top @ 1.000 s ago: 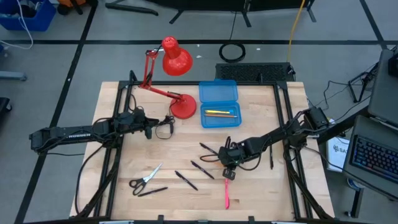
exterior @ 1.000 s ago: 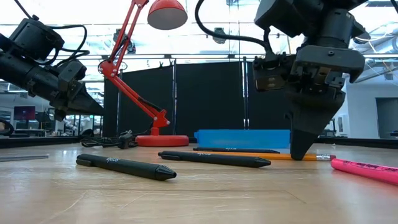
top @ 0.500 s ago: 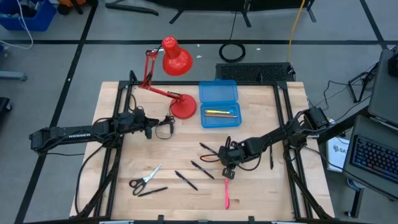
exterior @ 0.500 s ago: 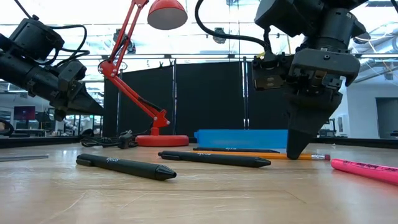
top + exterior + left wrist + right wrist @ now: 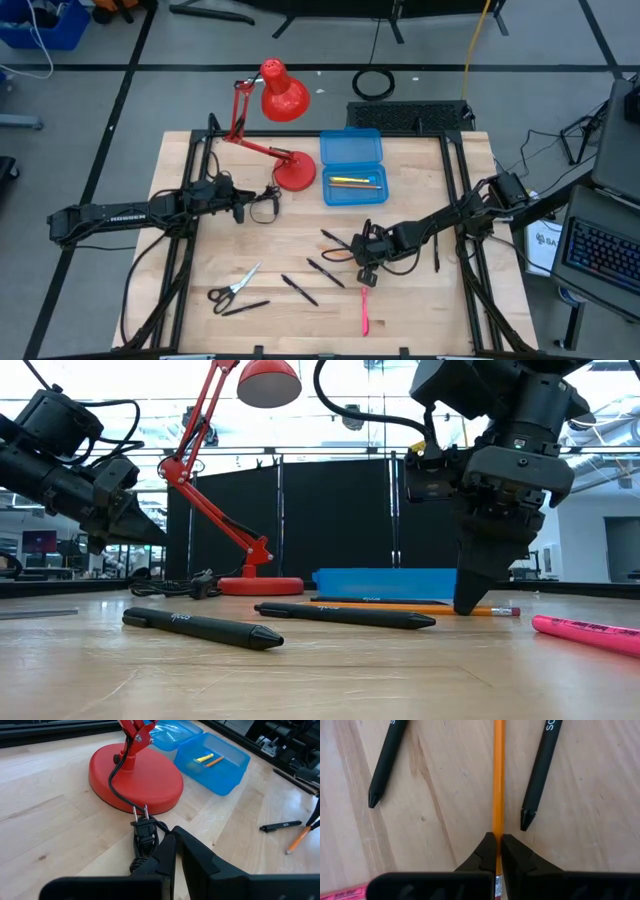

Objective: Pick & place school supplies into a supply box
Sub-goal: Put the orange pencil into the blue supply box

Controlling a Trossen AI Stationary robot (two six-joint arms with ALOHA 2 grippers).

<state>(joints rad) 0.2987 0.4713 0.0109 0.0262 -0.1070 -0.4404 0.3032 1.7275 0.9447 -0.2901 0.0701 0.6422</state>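
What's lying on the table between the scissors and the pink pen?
Black pens lie between the black-handled scissors and the pink pen, seen in the high view.

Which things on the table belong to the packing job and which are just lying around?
Job: blue supply box already holding a yellow marker; orange pencil pinched by the right gripper; black pens; pink pen; scissors.

Lying about: red desk lamp; its plug by the left gripper.

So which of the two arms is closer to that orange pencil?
The right. Its tool is shut on the orange pencil, down at the table. The left tool waits far across the table, by the red lamp's base.
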